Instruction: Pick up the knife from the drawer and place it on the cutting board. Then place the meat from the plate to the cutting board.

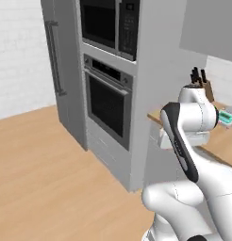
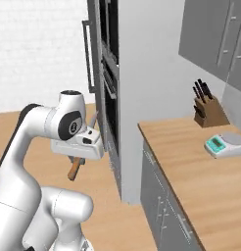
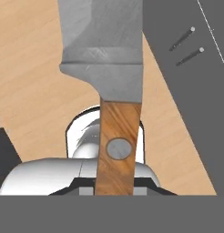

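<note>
At the centre of the hand view the knife stands clamped by its handle in the closed gripper, blade running to the top edge; no cutting board appears on the counter at right.

Home kitchen, wall oven, wooden counter, knife block, fridge

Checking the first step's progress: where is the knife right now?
The knife is clamped in the shut hand, carried above the wooden floor; in the right base view its handle hangs below the hand, left of the oven tower.
</note>
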Robot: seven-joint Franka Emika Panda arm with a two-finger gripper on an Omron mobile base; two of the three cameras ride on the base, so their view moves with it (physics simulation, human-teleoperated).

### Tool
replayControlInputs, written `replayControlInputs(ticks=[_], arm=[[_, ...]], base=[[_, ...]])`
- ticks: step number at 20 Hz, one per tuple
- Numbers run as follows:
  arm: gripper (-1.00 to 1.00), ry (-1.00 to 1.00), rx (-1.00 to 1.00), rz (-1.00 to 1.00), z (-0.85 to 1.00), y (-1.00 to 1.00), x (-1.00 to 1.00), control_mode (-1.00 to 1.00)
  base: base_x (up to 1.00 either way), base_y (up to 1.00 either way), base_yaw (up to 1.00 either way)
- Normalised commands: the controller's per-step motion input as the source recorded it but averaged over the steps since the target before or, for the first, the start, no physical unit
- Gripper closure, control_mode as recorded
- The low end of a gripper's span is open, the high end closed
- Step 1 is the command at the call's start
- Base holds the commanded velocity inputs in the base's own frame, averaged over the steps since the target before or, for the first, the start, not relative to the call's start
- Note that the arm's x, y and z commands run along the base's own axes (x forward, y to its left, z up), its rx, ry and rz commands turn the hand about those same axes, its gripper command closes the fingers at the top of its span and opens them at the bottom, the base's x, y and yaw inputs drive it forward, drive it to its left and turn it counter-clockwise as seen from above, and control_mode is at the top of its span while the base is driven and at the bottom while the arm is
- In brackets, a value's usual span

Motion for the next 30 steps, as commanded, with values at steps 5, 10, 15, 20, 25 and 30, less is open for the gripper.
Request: replayControlInputs(ticks=[5,10,15,20,25,30], arm=[[1.0,0.0,0.0,0.0,0.0,0.0,0.0,1.0],[1.0,0.0,0.0,0.0,0.0,0.0,0.0,1.0],[1.0,0.0,0.0,0.0,0.0,0.0,0.0,1.0],[1.0,0.0,0.0,0.0,0.0,0.0,0.0,1.0],[1.0,0.0,0.0,0.0,0.0,0.0,0.0,1.0],[1.0,0.0,0.0,0.0,0.0,0.0,0.0,1.0]], base=[[0.2,0.51,0.63],[0.61,0.52,0.49],[0.78,0.39,0.47],[0.22,0.31,0.8],[0.29,0.17,0.88],[0.47,0.06,0.84]])
